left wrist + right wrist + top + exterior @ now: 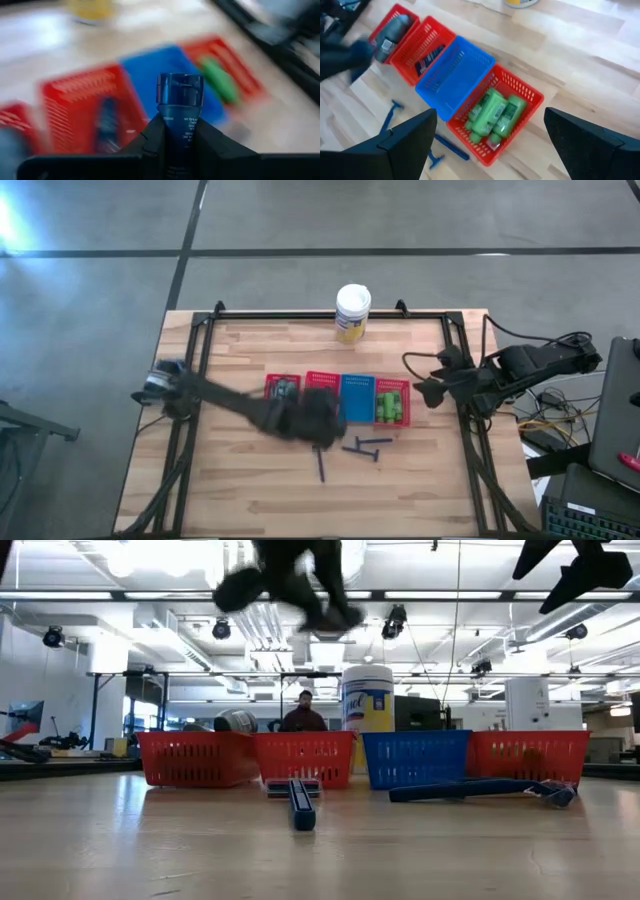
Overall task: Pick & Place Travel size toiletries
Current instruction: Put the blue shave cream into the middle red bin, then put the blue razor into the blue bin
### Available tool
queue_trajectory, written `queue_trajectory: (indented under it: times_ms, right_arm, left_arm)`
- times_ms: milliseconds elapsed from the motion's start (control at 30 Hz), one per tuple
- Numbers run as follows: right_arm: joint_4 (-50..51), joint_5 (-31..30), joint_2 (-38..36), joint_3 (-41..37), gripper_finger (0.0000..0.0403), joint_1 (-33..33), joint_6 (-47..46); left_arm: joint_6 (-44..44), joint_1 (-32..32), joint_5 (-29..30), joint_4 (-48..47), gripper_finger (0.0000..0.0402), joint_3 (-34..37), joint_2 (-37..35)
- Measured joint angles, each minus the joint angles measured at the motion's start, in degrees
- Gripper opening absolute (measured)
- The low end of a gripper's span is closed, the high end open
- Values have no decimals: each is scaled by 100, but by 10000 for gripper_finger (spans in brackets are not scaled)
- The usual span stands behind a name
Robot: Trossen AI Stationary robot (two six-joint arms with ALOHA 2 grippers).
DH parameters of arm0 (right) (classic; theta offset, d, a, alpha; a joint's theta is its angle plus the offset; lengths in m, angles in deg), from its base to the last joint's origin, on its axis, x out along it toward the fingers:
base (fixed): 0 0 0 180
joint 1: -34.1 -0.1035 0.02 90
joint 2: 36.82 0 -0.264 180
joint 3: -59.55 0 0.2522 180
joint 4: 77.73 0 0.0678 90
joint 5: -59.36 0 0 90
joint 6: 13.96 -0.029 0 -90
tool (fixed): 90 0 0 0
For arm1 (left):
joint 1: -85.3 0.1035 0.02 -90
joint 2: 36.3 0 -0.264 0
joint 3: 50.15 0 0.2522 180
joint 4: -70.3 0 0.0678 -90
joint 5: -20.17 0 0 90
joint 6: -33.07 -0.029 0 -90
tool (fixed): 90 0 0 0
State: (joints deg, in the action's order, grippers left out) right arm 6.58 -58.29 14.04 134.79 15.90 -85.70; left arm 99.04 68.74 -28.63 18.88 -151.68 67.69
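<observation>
Between left hand (177, 131) fingers: dark tube (179, 107).

row of four trays (340, 398) spans mid-tabletop (250, 500), blocks level passage across centre | jar (352, 313) stands at far edge behind trays | razors (365, 446) lie scattered just near of trays | left claw (318, 420) over second red tray | tabletop left, right, near side open

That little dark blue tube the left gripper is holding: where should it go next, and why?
Probably down into the second red basket. The left gripper is clamped on the dark tube above the row, and that basket already holds similar dark tubes, while the green bottles fill the last red basket and the blue basket looks empty.
</observation>
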Motion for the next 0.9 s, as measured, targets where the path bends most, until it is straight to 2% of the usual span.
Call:
queue_trajectory:
  times_ms: [100,267,400,667,900]
  right_arm:
    - [-1,-98,-19,0,366,0,43]
    - [-4,-100,27,0,366,-2,168]
    - [-2,-63,64,0,366,-3,170]
    - [3,-61,60,0,366,-4,251]
    - [2,-61,62,0,366,-4,250]
  left_arm:
    - [-56,663,-82,-49,67,26,70]
    - [-293,1399,-1017,222,72,137,339]
    - [-116,1485,-1312,277,96,374,434]
    - [379,1487,-1493,308,140,846,436]
    - [244,1484,-1084,319,168,766,363]
